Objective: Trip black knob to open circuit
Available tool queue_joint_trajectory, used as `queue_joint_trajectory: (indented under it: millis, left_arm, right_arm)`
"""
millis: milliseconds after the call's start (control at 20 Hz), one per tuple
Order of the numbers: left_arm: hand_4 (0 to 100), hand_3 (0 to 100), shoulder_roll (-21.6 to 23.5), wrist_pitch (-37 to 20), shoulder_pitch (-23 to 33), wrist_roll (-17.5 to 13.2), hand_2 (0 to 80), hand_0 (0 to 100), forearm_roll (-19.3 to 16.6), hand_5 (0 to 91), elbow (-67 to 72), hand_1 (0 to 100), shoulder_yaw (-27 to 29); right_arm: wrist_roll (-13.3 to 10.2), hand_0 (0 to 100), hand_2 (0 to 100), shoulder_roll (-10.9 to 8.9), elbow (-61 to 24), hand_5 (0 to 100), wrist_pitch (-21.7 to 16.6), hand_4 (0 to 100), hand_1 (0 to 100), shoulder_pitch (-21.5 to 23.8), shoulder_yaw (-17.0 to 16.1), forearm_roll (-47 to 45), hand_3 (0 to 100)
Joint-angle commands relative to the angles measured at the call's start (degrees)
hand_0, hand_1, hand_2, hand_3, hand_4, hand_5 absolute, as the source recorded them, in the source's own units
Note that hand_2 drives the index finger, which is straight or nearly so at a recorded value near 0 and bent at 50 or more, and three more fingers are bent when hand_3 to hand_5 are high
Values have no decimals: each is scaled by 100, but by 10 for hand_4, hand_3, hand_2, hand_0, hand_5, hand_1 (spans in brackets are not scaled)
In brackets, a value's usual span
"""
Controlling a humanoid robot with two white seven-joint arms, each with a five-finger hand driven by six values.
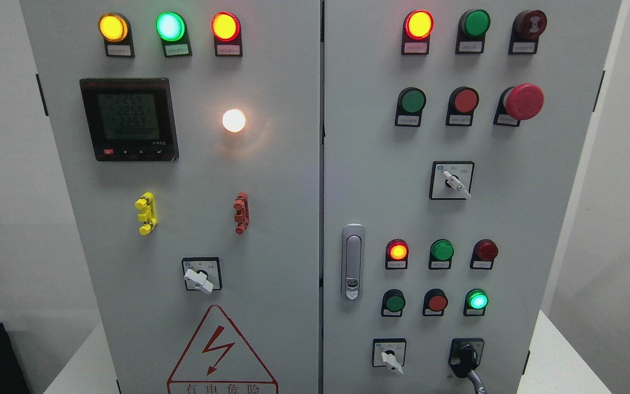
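Black knob [465,357] sits at the lower right corner of the right cabinet door [380,180], in a black square bezel, just right of a white-handled selector switch [390,358]. We see a grey, metallic-looking piece running from under the knob to the bottom edge of the frame; it may be a fingertip or a cable, and we cannot tell which from this view. No hand can be identified with any certainty, so whether the fingers are apart or together we cannot tell.

We judge the knob a stiff, spring-detented rotary: rigid plastic, smooth, likely to slip under a light touch. Best hold looks to be a pinch across its raised bar, then a firm twist.

Above it, a green lamp [477,300] glows, with an unlit red button [436,302] and green button [395,302] alongside. Further up, a red lamp [397,251] is lit. The door latch [352,261] stands to the left. The cabinet rests on a white bench [566,355].
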Motion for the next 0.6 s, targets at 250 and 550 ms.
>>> queue_joint_trajectory:
  millis: [250, 550]
  left_arm:
    - [0, 0, -9, -10, -14, 1, 0, 120, 13, 0, -1, 389, 7]
    - [0, 0, -9, -10, -14, 1, 0, 120, 13, 0, -1, 389, 7]
  right_arm:
    - [116, 592, 0, -11, -118, 859, -111, 955, 795, -74, -52, -11, 1000]
    - [116, 591, 0, -11, -91, 859, -102, 955, 795, -74, -70, -19, 1000]
